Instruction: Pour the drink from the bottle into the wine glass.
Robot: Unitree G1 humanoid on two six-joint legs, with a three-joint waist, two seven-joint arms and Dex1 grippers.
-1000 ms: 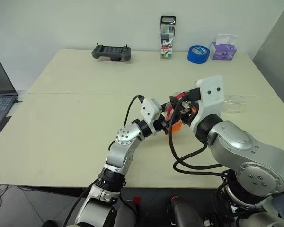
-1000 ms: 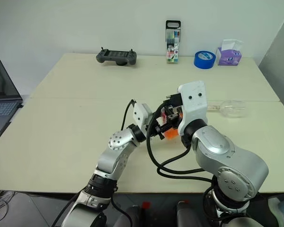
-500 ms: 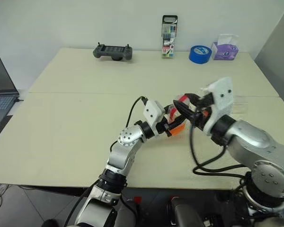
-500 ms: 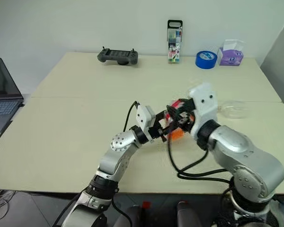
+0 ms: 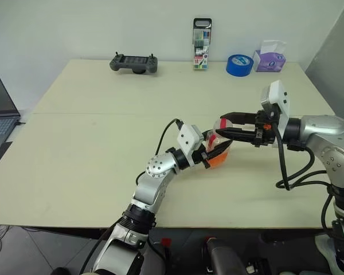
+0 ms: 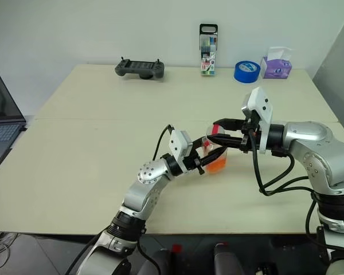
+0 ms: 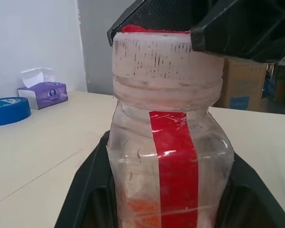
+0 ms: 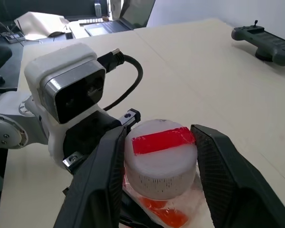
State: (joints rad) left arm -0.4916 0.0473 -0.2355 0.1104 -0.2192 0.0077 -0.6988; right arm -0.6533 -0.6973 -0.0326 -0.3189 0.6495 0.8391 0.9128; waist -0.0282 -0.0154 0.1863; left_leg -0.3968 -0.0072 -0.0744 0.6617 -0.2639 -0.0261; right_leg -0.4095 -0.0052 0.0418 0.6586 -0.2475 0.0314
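On the table (image 5: 92,149) in front of you, your left gripper (image 5: 213,153) is clenched around the body of the bottle (image 5: 219,150), holding it upright near the middle. Your right gripper (image 5: 225,126) reaches in level from the right, its fingers (image 8: 218,175) straddling the cap (image 8: 161,159); I cannot tell whether they squeeze it.

Office or robotics lab, by look of it. Plain white wall behind, pale beige worktop (image 5: 92,149) made of joined tables. Open laptop (image 5: 0,109) at left edge. Handheld controller (image 5: 133,63), marker pack (image 5: 202,44), blue tape roll (image 5: 239,65), purple tissue box (image 5: 269,59) lined up along far edge. Cardboard boxes (image 7: 241,88) stacked beyond, seen from left wrist view. Cables trailing below worktop.
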